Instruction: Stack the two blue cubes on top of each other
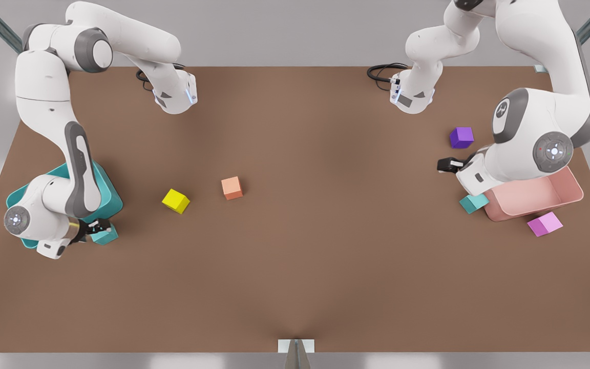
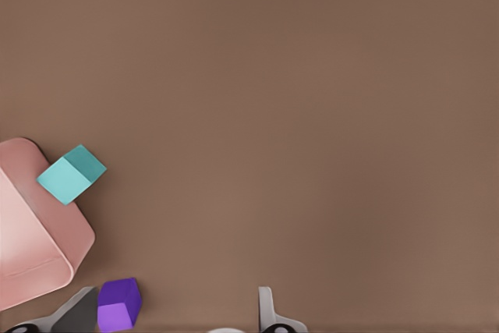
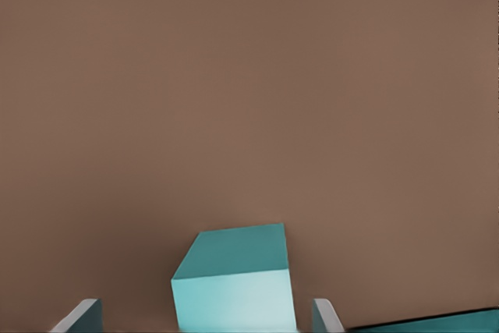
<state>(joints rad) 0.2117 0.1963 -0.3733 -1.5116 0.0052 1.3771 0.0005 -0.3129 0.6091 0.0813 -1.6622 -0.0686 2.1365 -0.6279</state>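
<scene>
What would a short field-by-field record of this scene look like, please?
right gripper: open, fingers either side of first blue cube, beside teal bin
left gripper: open, over the table near purple cube
second blue cube: on the table by pink bin
stack: not yet made
other cubes: yellow, orange, pink

A small matte teal cube [image 1: 473, 203] touches the pink open bin's [image 1: 564, 197] corner on the front view's left. The dark purple cube [image 1: 462, 137] lies behind that bin; the light pink cube [image 1: 545, 224] just before it.
</scene>
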